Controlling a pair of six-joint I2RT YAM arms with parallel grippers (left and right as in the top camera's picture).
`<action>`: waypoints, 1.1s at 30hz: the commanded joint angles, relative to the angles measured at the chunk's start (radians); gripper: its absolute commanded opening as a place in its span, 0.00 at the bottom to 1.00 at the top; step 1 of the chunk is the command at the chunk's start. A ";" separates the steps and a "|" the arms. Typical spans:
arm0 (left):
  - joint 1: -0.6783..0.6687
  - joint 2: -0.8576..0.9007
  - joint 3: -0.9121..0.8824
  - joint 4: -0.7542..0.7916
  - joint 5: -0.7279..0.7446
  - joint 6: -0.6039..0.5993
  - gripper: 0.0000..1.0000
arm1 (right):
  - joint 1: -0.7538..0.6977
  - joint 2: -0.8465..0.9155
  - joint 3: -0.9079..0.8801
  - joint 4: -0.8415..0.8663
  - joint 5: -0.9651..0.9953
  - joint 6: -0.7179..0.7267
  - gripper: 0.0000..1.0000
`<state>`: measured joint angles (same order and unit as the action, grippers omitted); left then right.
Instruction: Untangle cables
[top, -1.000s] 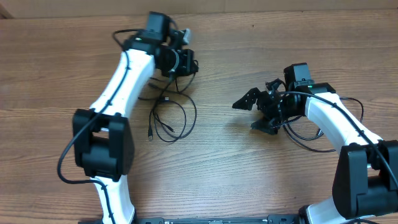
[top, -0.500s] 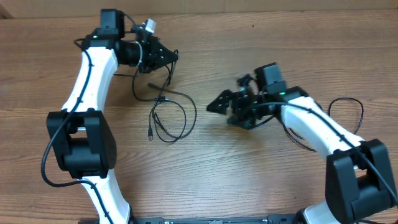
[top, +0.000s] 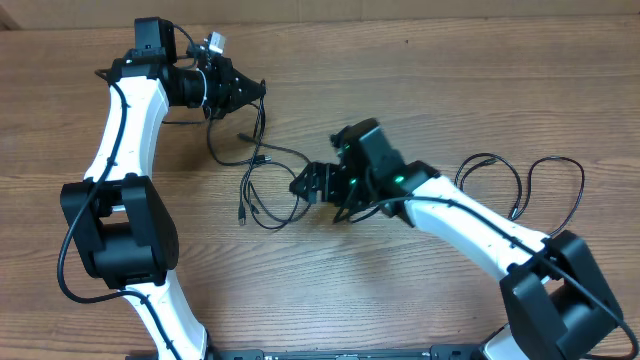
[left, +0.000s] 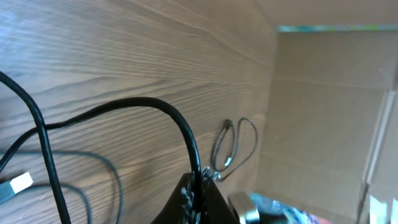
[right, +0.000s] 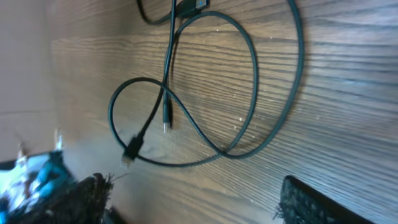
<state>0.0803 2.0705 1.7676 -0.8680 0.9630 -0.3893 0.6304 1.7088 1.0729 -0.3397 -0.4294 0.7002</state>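
Note:
A thin black cable (top: 270, 152) runs from my left gripper (top: 256, 93) down to a loose loop with small plug ends (top: 241, 213) at the table's middle left. The left gripper is shut on this cable, which arcs away from the closed tips (left: 198, 182) in the left wrist view. My right gripper (top: 318, 195) is open and empty, just right of the loop. In the right wrist view the loop (right: 255, 68) and two plug ends (right: 166, 118) lie ahead of the spread fingers (right: 199, 205). A second black cable (top: 582, 182) lies in loops at the right.
The wooden table (top: 420, 80) carries only the cables and arms. A cardboard wall (left: 329, 93) stands beyond the table's far side. The second cable also shows small and far off in the left wrist view (left: 233, 146).
My left gripper has pulled back to the left with the cable, drawing it out. My right arm has swung left to the loop, uncovering the second cable at the right.

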 joint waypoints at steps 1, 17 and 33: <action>0.000 -0.017 0.014 -0.008 -0.085 -0.034 0.04 | 0.058 0.003 -0.007 0.014 0.175 0.039 0.85; 0.005 -0.017 0.014 -0.180 -0.609 -0.037 0.04 | 0.138 0.037 -0.007 0.050 0.369 0.089 0.78; 0.003 -0.016 -0.028 -0.219 -0.784 -0.038 0.04 | 0.138 0.167 -0.007 0.127 0.369 0.095 0.65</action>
<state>0.0803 2.0705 1.7657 -1.0904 0.2039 -0.4171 0.7620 1.8771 1.0729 -0.2256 -0.0738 0.7918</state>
